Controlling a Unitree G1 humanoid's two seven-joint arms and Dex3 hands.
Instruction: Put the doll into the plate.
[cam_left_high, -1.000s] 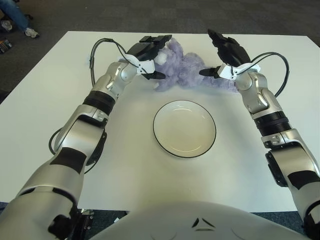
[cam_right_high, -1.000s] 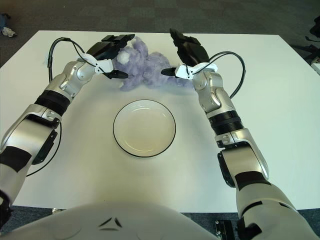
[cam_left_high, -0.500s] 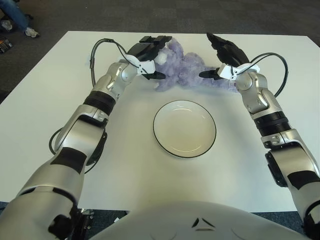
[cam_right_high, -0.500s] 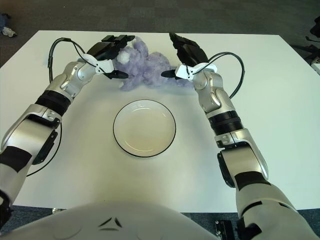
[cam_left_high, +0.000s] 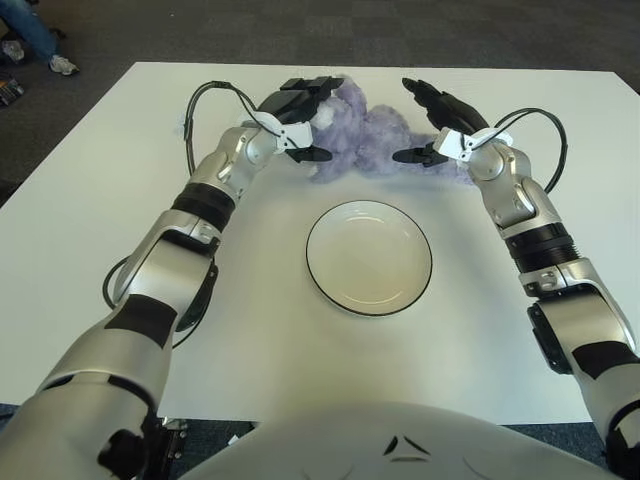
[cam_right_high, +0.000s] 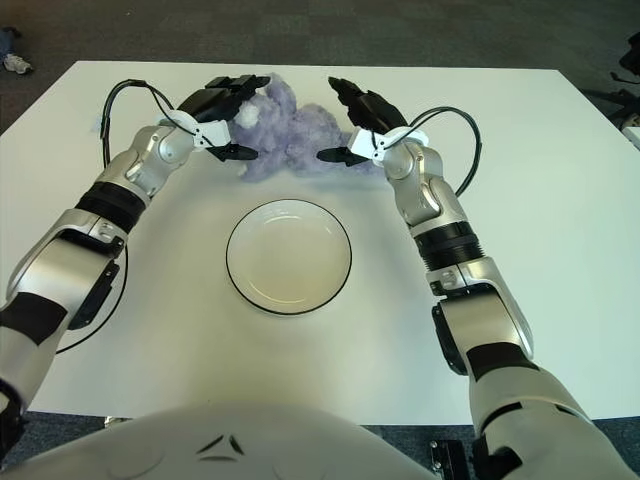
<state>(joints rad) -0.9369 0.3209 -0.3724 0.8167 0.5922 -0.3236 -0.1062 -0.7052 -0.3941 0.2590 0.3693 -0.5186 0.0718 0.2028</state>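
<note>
I have the purple doll (cam_left_high: 365, 138) lying on the white bench (cam_left_high: 80, 220) at twelve o'clock from the empty plate (cam_left_high: 369, 257), well short of it. My left hand (cam_left_high: 296, 110) sits at the doll's nine o'clock side and my right hand (cam_left_high: 437, 118) at its three o'clock side, bracketing it. To do this grasp well I judge I should bring both hands in evenly, squeezing the soft body from both flanks so it doesn't roll away, then lift before carrying it toward six o'clock over the plate. The fingers (cam_left_high: 310, 85) of both hands are spread wide and hold nothing; whether they already brush the plush I cannot tell.
</note>
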